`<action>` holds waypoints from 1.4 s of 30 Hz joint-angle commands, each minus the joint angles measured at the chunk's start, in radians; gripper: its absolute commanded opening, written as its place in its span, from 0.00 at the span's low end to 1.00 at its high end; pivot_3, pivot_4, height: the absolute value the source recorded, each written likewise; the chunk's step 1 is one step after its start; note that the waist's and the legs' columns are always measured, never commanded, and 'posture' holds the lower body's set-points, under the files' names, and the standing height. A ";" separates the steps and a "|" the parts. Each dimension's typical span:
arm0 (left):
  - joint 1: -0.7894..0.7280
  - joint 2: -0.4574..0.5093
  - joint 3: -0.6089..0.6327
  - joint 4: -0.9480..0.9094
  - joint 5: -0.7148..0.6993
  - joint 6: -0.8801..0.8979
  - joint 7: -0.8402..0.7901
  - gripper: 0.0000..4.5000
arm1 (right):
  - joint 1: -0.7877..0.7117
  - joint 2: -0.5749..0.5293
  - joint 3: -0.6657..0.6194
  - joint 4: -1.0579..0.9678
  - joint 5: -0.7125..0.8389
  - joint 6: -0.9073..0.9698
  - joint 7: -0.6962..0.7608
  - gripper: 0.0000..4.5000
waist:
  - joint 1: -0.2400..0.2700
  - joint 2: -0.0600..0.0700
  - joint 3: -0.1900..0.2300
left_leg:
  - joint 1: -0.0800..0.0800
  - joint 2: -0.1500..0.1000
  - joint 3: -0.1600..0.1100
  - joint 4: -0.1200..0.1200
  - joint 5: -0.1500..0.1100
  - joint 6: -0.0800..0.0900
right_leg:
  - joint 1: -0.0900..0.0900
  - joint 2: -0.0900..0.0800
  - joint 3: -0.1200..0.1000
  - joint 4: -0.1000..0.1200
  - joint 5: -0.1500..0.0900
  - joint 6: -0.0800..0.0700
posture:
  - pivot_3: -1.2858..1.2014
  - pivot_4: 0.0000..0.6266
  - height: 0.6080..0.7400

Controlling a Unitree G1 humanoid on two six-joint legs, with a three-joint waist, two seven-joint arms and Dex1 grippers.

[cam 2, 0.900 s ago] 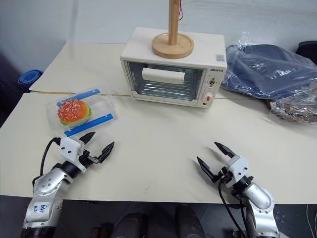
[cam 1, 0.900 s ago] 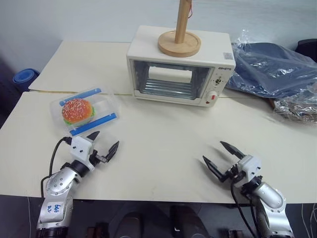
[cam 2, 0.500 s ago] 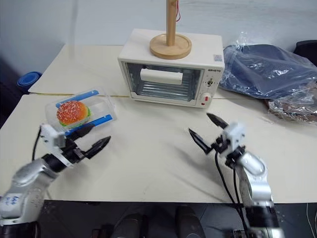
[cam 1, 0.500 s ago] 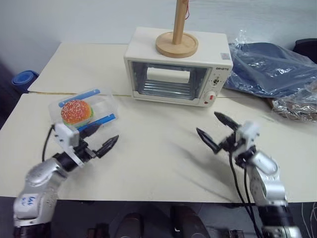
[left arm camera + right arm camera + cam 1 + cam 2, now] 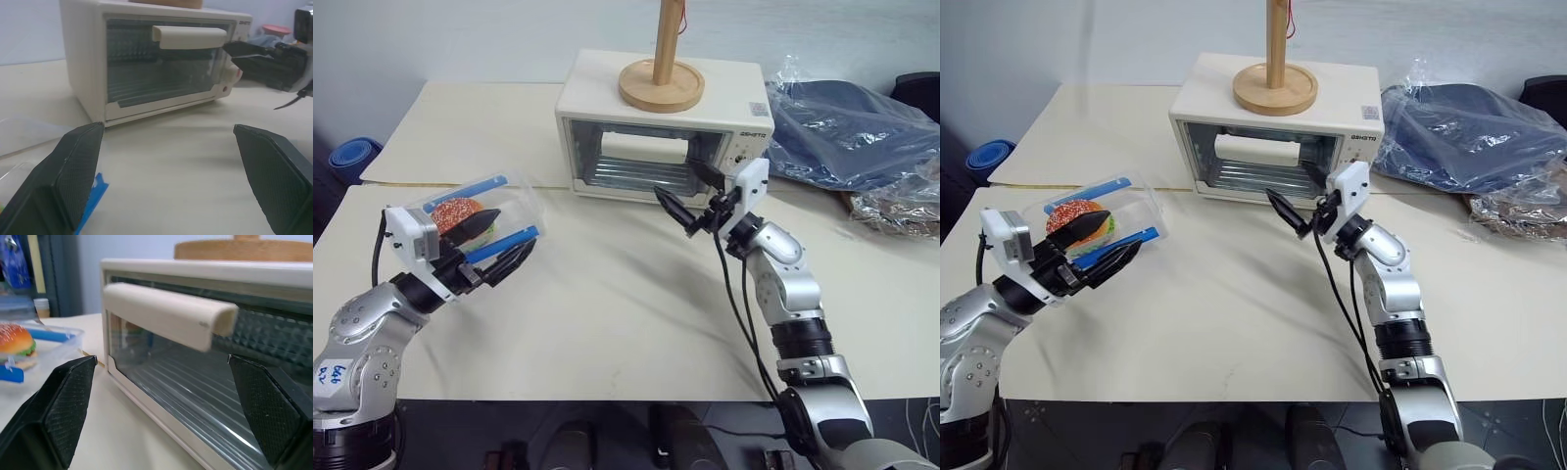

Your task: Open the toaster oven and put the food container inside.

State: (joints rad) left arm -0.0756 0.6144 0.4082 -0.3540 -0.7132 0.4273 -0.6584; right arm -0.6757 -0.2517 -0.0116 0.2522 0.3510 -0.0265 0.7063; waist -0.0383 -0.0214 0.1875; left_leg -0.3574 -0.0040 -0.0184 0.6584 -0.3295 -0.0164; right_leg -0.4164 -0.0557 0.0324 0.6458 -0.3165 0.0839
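The cream-white toaster oven (image 5: 666, 127) stands at the back of the table (image 5: 607, 313) with its glass door shut and its handle (image 5: 166, 316) across the top. My right gripper (image 5: 677, 181) is open just in front of the door, below the handle. The food container (image 5: 494, 201), clear with blue strips and a toy hamburger inside, sits on the table at the left. My left gripper (image 5: 504, 240) is open and raised over the container's near edge, pointing toward the oven (image 5: 146, 63). I cannot tell whether it touches the container.
A round wooden stand (image 5: 664, 83) with a post sits on top of the oven. A clear plastic bag over dark blue cloth (image 5: 852, 127) and a crinkly bag (image 5: 901, 211) lie at the right. A blue object (image 5: 347, 157) is beyond the table's left edge.
Both arms have lifted off the table's near part. The right gripper moved up and left to the oven door. The left gripper rose toward the container. Both stayed open.
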 commanded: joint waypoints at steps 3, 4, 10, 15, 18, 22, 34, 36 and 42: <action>0.018 -0.009 0.003 -0.030 0.021 -0.019 0.019 1.00 | 0.026 0.007 0.022 -0.062 0.011 -0.102 0.106 0.99 | 0.002 0.000 0.000 | 0.000 0.000 0.000 0.000 -0.001 0.002 | 0.000 0.000 0.000 0.000 0.000 0.000 | 0.52 0.24 1.00; 0.016 -0.011 0.004 -0.023 0.025 -0.018 0.025 1.00 | 0.050 -0.003 0.031 -0.073 0.007 -0.111 0.131 0.99 | 0.001 0.000 0.000 | 0.000 0.000 0.000 0.000 -0.001 0.002 | 0.000 0.000 0.000 0.000 0.000 0.000 | 0.52 0.24 1.00; -0.075 -0.004 -0.005 0.060 0.035 0.009 0.064 0.86 | 0.199 -0.079 0.080 -0.134 -0.033 -0.168 0.242 1.00 | 0.006 0.000 0.000 | 0.000 0.000 0.000 0.000 -0.001 0.002 | 0.000 0.000 0.000 0.000 0.000 0.000 | 0.52 0.24 1.00; -0.305 -0.002 -0.070 0.213 0.075 0.030 0.094 0.52 | 0.256 -0.087 0.077 -0.135 -0.043 -0.209 0.244 1.00 | 0.008 0.000 0.000 | 0.000 0.000 -0.001 0.002 -0.001 0.002 | 0.000 0.001 -0.001 0.002 0.000 0.000 | 0.52 0.24 1.00; -0.429 0.011 -0.148 0.316 0.136 0.017 0.048 0.31 | 0.260 -0.088 0.075 -0.111 -0.052 -0.232 0.245 1.00 | 0.006 0.000 0.000 | 0.000 0.000 0.000 0.001 0.000 0.000 | 0.000 0.001 0.000 0.002 0.000 0.000 | 0.52 0.24 1.00; -0.644 -0.007 -0.291 0.584 0.282 -0.089 -0.042 0.03 | 0.253 -0.085 0.072 -0.084 -0.076 -0.262 0.222 1.00 | 0.008 0.000 0.000 | 0.000 0.000 0.000 0.002 0.002 -0.004 | 0.000 0.002 -0.001 0.001 0.000 0.001 | 0.52 0.24 1.00; -0.584 -0.006 -0.445 0.545 0.415 -0.162 -0.225 0.00 | 0.519 -0.208 -0.030 -0.183 -0.057 -0.295 0.200 1.00 | 0.018 0.000 0.000 | -0.014 -0.002 0.000 0.007 0.002 -0.002 | -0.009 0.000 0.000 0.005 0.002 0.004 | 0.52 0.24 1.00; -0.549 -0.012 -0.460 0.501 0.441 -0.148 -0.203 0.00 | 0.586 -0.245 -0.061 -0.207 -0.044 -0.300 0.212 1.00 | 0.020 0.000 0.000 | -0.015 -0.002 0.001 0.008 0.002 -0.001 | -0.010 -0.001 0.001 0.005 0.003 0.005 | 0.52 0.24 1.00; -0.442 -0.086 -0.479 0.415 0.512 -0.115 -0.067 0.00 | 0.669 -0.300 -0.143 -0.244 0.043 -0.273 0.238 1.00 | 0.011 0.000 0.000 | -0.011 -0.003 0.002 0.008 0.000 0.004 | -0.009 -0.001 0.003 0.005 0.003 0.006 | 0.52 0.24 1.00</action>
State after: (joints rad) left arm -0.5331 0.5319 -0.0677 0.1072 -0.2274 0.3086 -0.7680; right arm -0.0062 -0.5387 -0.1211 0.0525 0.3451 -0.3018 0.9353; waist -0.0269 -0.0216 0.1877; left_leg -0.3682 -0.0066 -0.0166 0.6664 -0.3294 -0.0121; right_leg -0.4255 -0.0559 0.0360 0.6516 -0.3134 0.0895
